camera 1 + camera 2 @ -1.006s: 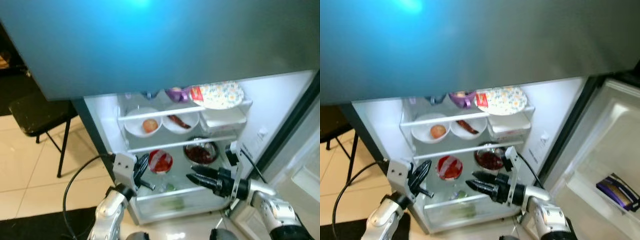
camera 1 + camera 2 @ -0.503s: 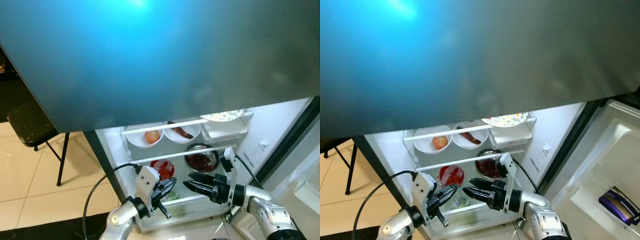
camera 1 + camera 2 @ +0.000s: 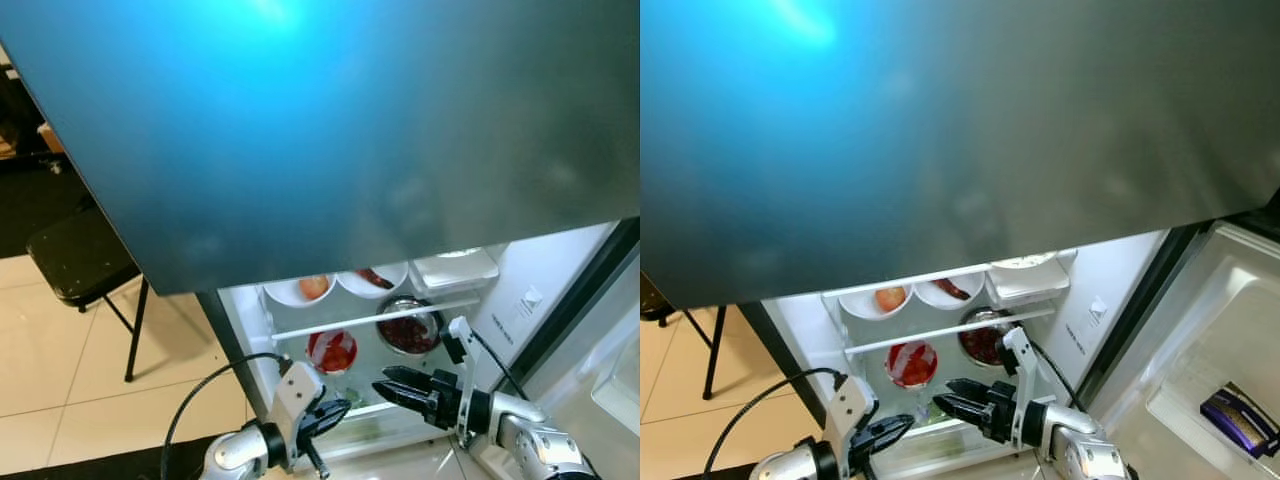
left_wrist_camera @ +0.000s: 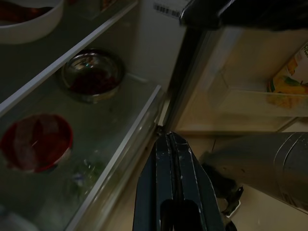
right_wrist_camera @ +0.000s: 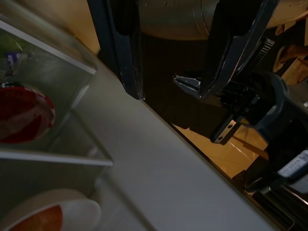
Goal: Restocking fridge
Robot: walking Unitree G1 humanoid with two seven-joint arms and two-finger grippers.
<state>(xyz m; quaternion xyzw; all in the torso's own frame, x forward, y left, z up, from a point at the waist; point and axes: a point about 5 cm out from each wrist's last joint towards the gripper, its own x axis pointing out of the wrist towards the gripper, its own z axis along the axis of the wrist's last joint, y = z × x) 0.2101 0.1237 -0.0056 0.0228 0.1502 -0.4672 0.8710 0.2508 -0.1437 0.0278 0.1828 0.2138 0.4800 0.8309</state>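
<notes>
The fridge (image 3: 520,300) stands open below a dark teal freezer door (image 3: 330,130). On its upper shelf sit a white bowl with an apple (image 3: 313,288) and a white bowl with a sausage (image 3: 372,278). One shelf down are a steel bowl of red food (image 3: 407,328) and a red covered bowl (image 3: 333,351). My left gripper (image 3: 332,410) hangs shut and empty, low in front of the bottom drawer (image 3: 360,425). My right gripper (image 3: 390,383) is open beside it, below the steel bowl, holding nothing.
The fridge door (image 3: 1230,330) swings out at the right, with a purple packet (image 3: 1237,418) on its shelf. A black chair (image 3: 80,255) stands on the tiled floor at the left. The freezer door overhangs the top shelves.
The camera has shifted, so the freezer door hides more of the shelves. My left gripper has dropped from beside the red covered bowl to below it and shut. The right gripper has hardly moved.
</notes>
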